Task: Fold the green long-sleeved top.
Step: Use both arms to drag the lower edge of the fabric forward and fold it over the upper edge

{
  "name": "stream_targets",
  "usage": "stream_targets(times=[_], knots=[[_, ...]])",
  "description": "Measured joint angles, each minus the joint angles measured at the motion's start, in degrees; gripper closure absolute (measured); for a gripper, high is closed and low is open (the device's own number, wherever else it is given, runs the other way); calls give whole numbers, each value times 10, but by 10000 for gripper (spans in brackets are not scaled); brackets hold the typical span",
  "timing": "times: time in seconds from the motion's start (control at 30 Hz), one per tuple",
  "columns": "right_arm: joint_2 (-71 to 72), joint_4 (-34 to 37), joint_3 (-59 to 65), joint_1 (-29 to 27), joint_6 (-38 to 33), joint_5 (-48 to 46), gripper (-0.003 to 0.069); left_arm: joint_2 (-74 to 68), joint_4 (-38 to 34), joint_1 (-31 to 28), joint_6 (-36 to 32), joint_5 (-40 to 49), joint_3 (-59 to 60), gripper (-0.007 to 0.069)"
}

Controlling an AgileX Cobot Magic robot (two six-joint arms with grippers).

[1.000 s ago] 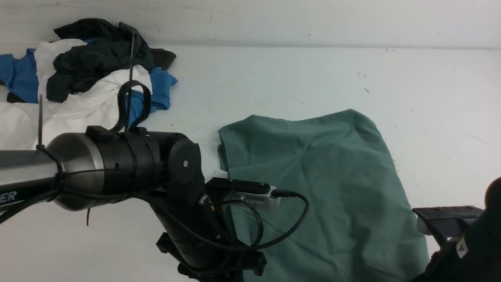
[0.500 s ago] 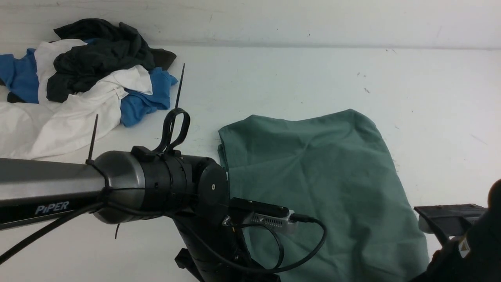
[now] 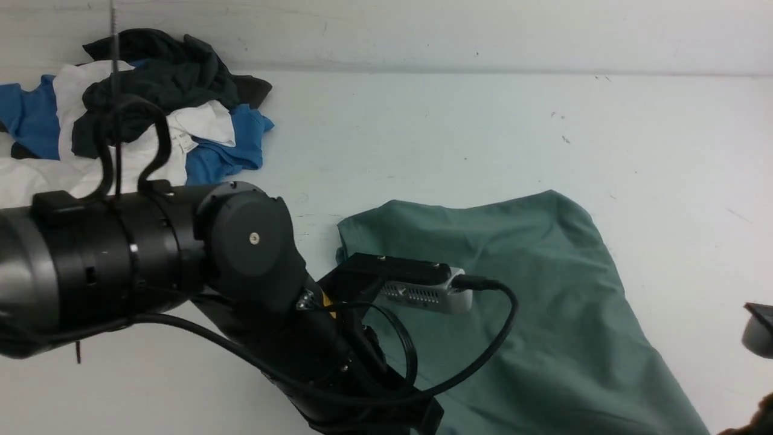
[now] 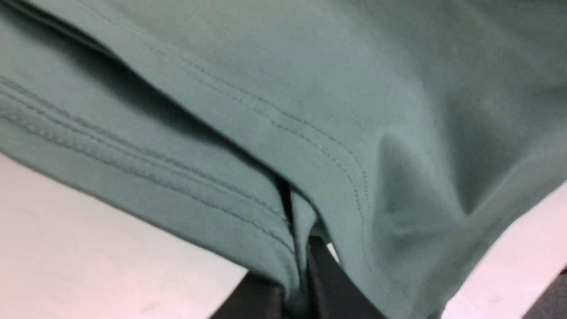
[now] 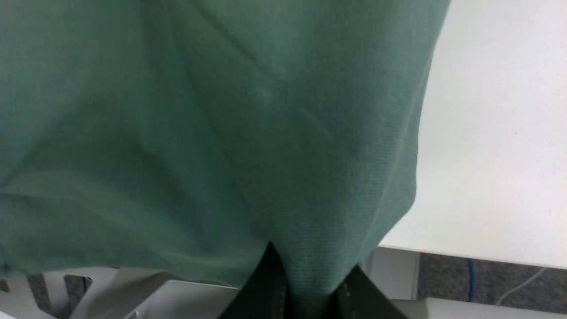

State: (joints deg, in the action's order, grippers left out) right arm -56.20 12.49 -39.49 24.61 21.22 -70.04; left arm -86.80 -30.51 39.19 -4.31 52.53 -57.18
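Lay spread across the white desk point(image 3: 423, 133), centre to right: the green long-sleeved top point(image 3: 531, 290), its far edge now nearer the robot than half a second before and its right side pulled into a longer slant toward the near right corner; stitched hem layers bunched and lifted off the desk in the left wrist view. Clamped on that hem fold: the left gripper point(image 4: 305, 270), jaws pressed together with green cloth between them, where a second earlier stood wide. Pinched likewise on a tuck of the top's fabric near the desk's edge: the right gripper point(image 5: 310, 283), jaws narrow, unchanged in grip. Swung back and up in the front view: the left arm point(image 3: 151, 260), now covering part of the clothes heap point(image 3: 181, 121) of blue, white and dark garments at the far left; slid almost out of frame at the right: the right arm's camera.
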Motion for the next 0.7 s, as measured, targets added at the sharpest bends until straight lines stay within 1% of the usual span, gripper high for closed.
stream_targets(times=[0.1, 0.27, 0.57, 0.7], knots=[[19, -3, 0, 0, 8, -5, 598, 16, -4, 0, 0, 1, 0, 618], [1, -9, 0, 0, 4, -6, 598, 17, -6, 0, 0, 2, 0, 618], [-84, -17, 0, 0, -66, 13, 598, 16, -6, 0, 0, 3, 14, 618], [-109, -25, 0, 0, -77, 37, 598, 16, -6, 0, 0, 3, 14, 618]])
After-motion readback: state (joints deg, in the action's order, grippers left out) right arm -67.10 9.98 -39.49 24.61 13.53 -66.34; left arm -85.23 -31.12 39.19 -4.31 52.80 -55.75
